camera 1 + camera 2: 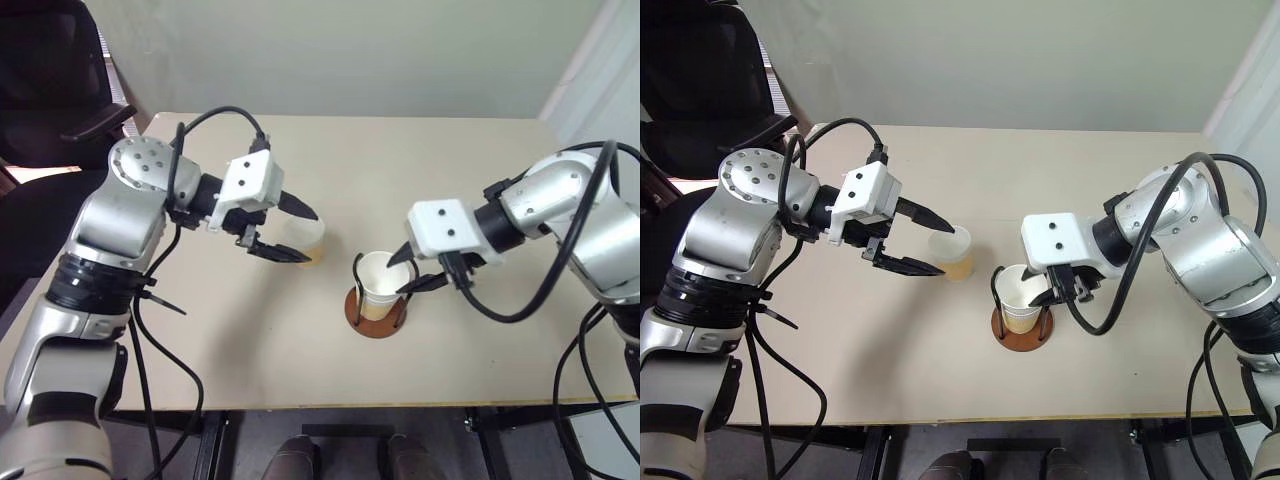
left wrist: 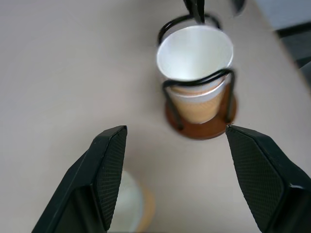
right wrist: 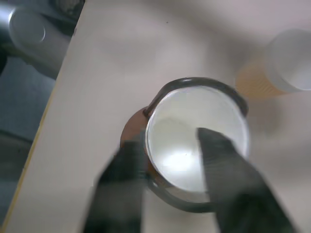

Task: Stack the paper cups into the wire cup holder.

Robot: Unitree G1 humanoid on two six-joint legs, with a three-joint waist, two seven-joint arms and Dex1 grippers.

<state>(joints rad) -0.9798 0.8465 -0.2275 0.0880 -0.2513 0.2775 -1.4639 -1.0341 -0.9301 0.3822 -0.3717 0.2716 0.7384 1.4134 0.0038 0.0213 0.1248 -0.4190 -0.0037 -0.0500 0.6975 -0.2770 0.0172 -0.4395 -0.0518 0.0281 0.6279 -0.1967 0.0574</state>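
One paper cup [image 1: 318, 242] stands loose on the table, tan outside and white inside. My left gripper [image 1: 310, 237] is open, with one black finger on each side of that cup; in the left wrist view the cup [image 2: 133, 208] sits low beside one of the fingers [image 2: 109, 170]. The wire cup holder [image 1: 362, 318] has a reddish-brown base and black loops and carries two nested cups [image 2: 194, 53]. My right gripper [image 1: 394, 278] hangs open over their rim, one finger above the inside of the top cup [image 3: 175, 145] and one outside it.
The beige table [image 1: 450, 170] has bare surface behind and to both sides of the holder. A black chair [image 1: 50, 80] stands off the table's far left corner. Black cables hang from both arms near the front edge.
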